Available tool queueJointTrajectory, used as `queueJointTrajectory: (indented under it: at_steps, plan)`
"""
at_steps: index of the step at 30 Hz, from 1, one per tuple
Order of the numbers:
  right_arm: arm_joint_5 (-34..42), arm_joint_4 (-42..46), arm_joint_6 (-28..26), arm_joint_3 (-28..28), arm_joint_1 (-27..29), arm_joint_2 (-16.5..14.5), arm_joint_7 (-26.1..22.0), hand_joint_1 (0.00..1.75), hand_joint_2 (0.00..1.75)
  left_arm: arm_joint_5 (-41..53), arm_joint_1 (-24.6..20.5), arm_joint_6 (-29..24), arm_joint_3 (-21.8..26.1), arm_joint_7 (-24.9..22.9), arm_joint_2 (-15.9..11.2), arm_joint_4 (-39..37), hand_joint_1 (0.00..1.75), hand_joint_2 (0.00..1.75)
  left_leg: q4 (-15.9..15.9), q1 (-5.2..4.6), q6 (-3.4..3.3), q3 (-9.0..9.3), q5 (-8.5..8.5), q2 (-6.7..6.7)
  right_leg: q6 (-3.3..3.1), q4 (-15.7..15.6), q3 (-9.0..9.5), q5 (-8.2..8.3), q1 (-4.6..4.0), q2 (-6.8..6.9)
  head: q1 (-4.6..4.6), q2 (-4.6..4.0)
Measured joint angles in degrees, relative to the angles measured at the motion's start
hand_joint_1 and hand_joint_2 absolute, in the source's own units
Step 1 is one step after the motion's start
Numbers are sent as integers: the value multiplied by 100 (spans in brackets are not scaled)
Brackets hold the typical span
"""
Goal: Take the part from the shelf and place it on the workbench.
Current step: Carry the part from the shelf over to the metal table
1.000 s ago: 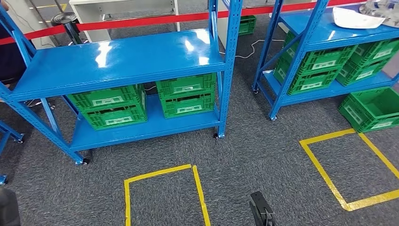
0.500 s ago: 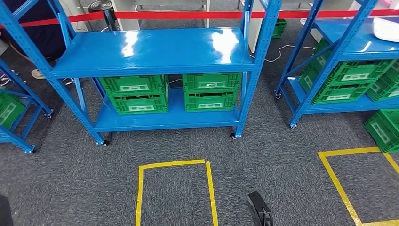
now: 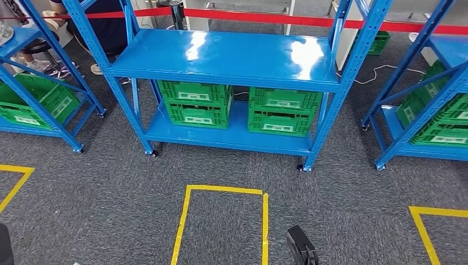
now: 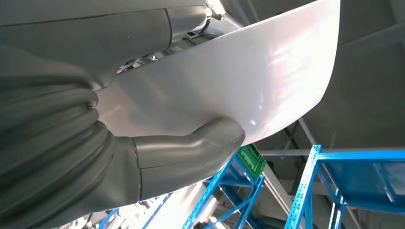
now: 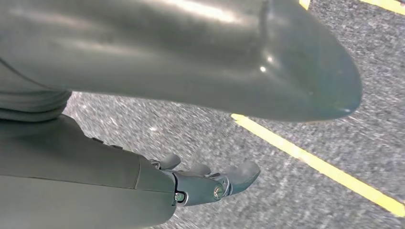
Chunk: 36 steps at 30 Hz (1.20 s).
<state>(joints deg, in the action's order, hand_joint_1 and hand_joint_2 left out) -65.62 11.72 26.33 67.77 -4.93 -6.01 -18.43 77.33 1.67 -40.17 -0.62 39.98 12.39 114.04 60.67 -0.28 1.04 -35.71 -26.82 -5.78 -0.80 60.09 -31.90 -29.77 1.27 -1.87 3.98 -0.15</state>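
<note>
Your camera has swung since a second ago: the whole picture has slid to the right, so the middle blue shelf [image 3: 226, 55] now sits near the centre, and the shelves themselves did not move. A new shelf on the left [image 3: 33, 83] has come into sight with a green crate [image 3: 38, 102] on its low board, cut off by the picture's edge. The yellow tape square [image 3: 221, 221] on the grey carpet now lies right below the middle shelf. Four green crates [image 3: 237, 107] sit under its top board. The shelf on the right [image 3: 425, 105] is half cut off now.

Your left hand [image 4: 119, 143] holds the white part [image 4: 229, 81], thumb pressed on its curved face; the other fingers are hidden behind it. Your right hand [image 5: 205, 183] hangs over the carpet, fingers loose and apart, holding nothing.
</note>
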Motion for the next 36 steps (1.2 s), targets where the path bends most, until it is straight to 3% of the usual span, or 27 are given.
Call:
queueJointTrajectory:
  at_steps: [1, 3, 5, 6, 8, 9, 11, 12, 14, 15, 16, 18, 20, 21, 22, 23, 25, 27, 29, 31, 33, 35, 36]
  plan:
    - [-5, 0, -1, -11, -2, -8, -20, 0, 0, 10, 1, 0, -1, -2, 0, 12, 175, 175, 161, 0, 30, -82, -100, 135, -36, -18, 14, 16, 10, 72, -11, 0]
    - [-16, 0, -1, -21, 7, -14, -19, 0, 0, 18, -1, 0, -1, -5, 0, 20, 175, 175, 773, 10, 88, -371, -432, 422, -75, -29, 17, 20, 0, 215, -34, 0]
    - [-31, 0, -1, -25, 14, -14, 2, 0, 0, 17, 2, 0, 1, -9, 0, 13, 175, 175, 1361, 38, 130, -659, -637, 506, -85, -27, 16, 9, -6, 380, -35, 0]
    - [-44, 0, -1, -31, 8, -16, 9, 0, 0, 22, 0, 0, 1, -9, 0, 11, 175, 175, 1411, 49, 139, -681, -595, 526, -83, -26, 20, 1, -7, 462, -35, 0]
    - [-74, 0, -1, -54, -11, -24, 15, 0, 0, 50, -16, 0, 1, -9, 0, 21, 175, 175, 902, 59, 130, -409, -270, 628, -64, -25, 47, -22, -6, 608, -36, 0]
    - [-85, 0, -1, -65, -20, -28, 15, 0, 0, 66, -33, 0, 1, -9, 0, 36, 175, 175, 511, 42, 108, -207, -128, 775, -44, -25, 66, -38, -13, 672, -36, 0]
    - [-70, 0, -1, -82, -29, -34, 7, 0, 0, 64, -68, 0, 3, -10, 3, 78, 175, 175, 1, -5, 26, 53, 7, 976, 15, -26, 98, -72, -39, 789, -34, 0]
    - [-45, 0, -1, -86, -31, -35, 3, 0, 0, 28, -78, 0, 7, -11, 5, 105, 175, 175, -70, -30, -17, 77, -2, 996, 47, -34, 112, -83, -54, 851, -33, 0]
    - [34, 0, -1, -90, -38, -38, 8, 0, 0, -94, -78, 0, 17, -11, 7, 160, 175, 175, -99, -28, -94, 73, 27, 840, 113, -54, 142, -105, -53, 955, -33, 0]
    - [76, 0, -1, -89, -42, -39, 19, 0, 0, -152, -82, -1, 25, -11, 8, 190, 175, 175, -126, -15, -130, 84, 45, 768, 145, -18, 142, -143, -44, 886, -32, 0]
    - [109, 0, 1, -89, -44, -42, 38, 0, 0, -194, -99, -1, 33, -11, 10, 222, 175, 175, -153, 3, -167, 96, 65, 699, 168, 121, 89, -238, -32, 742, -28, 0]
    - [153, 0, 5, -89, -29, -43, 88, 0, 0, -213, -151, -2, 55, -11, 15, 282, 175, 175, -175, 16, -220, 107, 84, 562, 187, 725, -198, -542, -20, 371, -12, 0]
    - [185, 0, 8, -88, 1, -43, 120, 0, 0, -169, -183, -1, 75, -11, 16, 338, 175, 175, -166, 8, -240, 100, 85, 401, 186, 1386, -567, -757, -26, 235, -2, 0]
    - [213, 0, 8, -84, 12, -42, 117, 0, 0, -138, -190, -1, 83, -11, 16, 380, 175, 175, -157, 6, -241, 99, 83, 315, 182, 1492, -658, -717, -28, 218, -1, 0]
    - [245, 0, 8, -75, 13, -42, 110, 0, 0, -112, -202, -1, 92, -11, 15, 431, 175, 175, -144, 8, -235, 99, 80, 226, 177, 1374, -643, -568, -25, 204, -1, 0]
    - [281, 0, 8, -62, 10, -42, 102, 0, 0, -86, -220, -1, 98, -10, 15, 491, 175, 175, -126, 12, -223, 99, 75, 140, 172, 1065, -531, -348, -16, 165, -1, 0]
    - [335, 0, 8, -32, -3, -43, 94, 0, 0, -40, -266, -1, 107, -9, 13, 603, 175, 175, -67, 15, -167, 74, 55, -15, 166, 373, -249, -33, 9, -55, -2, 0]
    - [377, 0, 8, -18, -9, -46, 105, 0, 0, 22, -301, -1, 111, -10, 10, 688, 175, 175, -34, 17, -83, 30, 45, -133, 139, 100, -136, 14, 6, -182, -5, 0]
    - [399, 0, 7, -16, -12, -50, 116, 0, 0, 124, -312, 0, 119, -9, 8, 742, 175, 175, -51, 28, -7, -5, 61, -220, 69, 83, -121, 21, -11, -61, -6, 0]
    - [401, 0, 7, -15, -14, -52, 114, 0, 0, 179, -321, 0, 133, -9, 7, 763, 175, 175, 68, 19, 43, -73, -21, -24, -13, 48, -88, 47, -8, 74, -21, 0]
    - [403, 0, 2, -15, -2, -52, 109, 0, 0, 147, -337, 0, 145, -11, 7, 754, 175, 175, 575, 15, 80, -304, -325, 336, -71, 27, -72, 57, -22, 214, -45, 0]
    - [414, 0, -7, -15, 21, -50, 111, 0, 0, 68, -343, 0, 150, -11, 8, 719, 175, 175, 1236, 31, 107, -617, -623, 489, -101, 27, -72, 46, -47, 383, -55, 0]
    - [422, 0, -9, -14, 26, -49, 113, 0, 0, 33, -343, 0, 155, -11, 8, 700, 175, 175, 1394, 35, 108, -687, -647, 513, -106, 28, -71, 39, -57, 469, -56, 0]
